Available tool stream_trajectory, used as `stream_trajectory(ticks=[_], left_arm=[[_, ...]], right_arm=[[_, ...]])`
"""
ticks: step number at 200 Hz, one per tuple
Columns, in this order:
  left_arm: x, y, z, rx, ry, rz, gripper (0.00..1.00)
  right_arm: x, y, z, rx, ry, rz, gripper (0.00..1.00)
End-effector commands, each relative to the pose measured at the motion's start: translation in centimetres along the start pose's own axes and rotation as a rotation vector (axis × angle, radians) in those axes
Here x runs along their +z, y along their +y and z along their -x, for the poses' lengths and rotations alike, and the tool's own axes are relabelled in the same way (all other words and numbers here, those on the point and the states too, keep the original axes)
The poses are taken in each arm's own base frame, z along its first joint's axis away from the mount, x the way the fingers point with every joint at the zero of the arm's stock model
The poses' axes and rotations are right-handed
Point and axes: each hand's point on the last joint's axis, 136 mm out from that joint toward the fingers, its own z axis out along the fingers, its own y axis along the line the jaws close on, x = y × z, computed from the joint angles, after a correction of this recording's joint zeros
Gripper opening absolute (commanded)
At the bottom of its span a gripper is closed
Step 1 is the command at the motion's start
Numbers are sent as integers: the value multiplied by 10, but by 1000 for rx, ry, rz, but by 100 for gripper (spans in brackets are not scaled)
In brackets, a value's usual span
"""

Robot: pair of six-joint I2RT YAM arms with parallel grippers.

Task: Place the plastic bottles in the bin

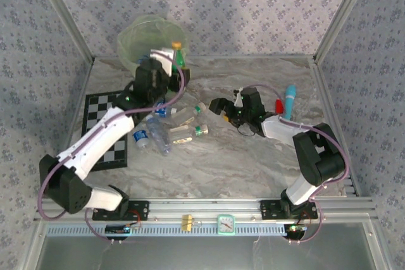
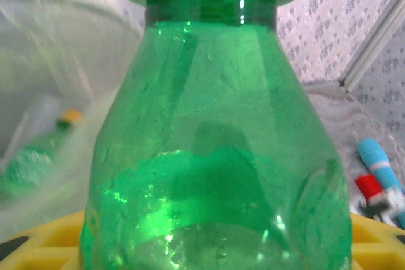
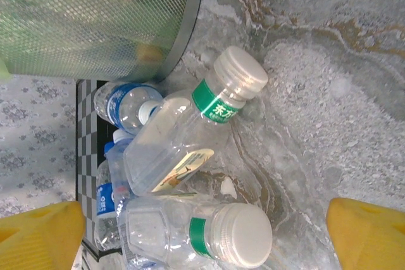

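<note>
One bottle (image 2: 215,124) in left tool (image 2: 209,251)

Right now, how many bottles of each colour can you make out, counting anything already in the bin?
Green bottles with yellow caps: 2, one in the left tool, one in the bin.
Clear bottles with green bands and white caps: 2.
Clear bottles with blue labels: 3, overlapping, so approximate.
Total: 7.

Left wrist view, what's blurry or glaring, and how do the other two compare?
Left wrist: green bottle soft, glints low down, bin behind blurred. Right wrist: clear bottles sharp, yellow fingertips blurred. Top external: soft, fairly even light.
</note>
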Motion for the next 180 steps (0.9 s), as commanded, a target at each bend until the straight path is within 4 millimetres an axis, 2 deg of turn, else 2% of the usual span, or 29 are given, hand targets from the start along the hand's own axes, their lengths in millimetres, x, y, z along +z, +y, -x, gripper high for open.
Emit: stream_trajectory(ticks=[1,36,73,80,84,100,126,144,180], left_arm=[[7,12,29,85,19,5,44],[27,55,55,123,85,89,45],[42,103,59,152,157,187,45],[47,112,51,155,185,205,45],[45,115,61,157,169,214,45],[52,129,58,168,190,240,45],[66,141,50,191,240,257,46],[74,146,32,196,317,255,46],[85,152,12,179,385,265,53]], right_arm=[[1,-3,-5,-13,12,-22,100],[0,-5,-7,-27,21,-43,100],[-4,-7,-9,-39,14,-70,100],[-4,-7,-9,-38,14,-73,100],[-4,-7,-9,-39,14,-72,100],[-4,-6,-9,-42,13,-73,100],[-2,-5,-10,-41,14,-76,100],[-1,-4,-13,-37,18,-77,100],[4,1,-21,-43,32,-72,100]])
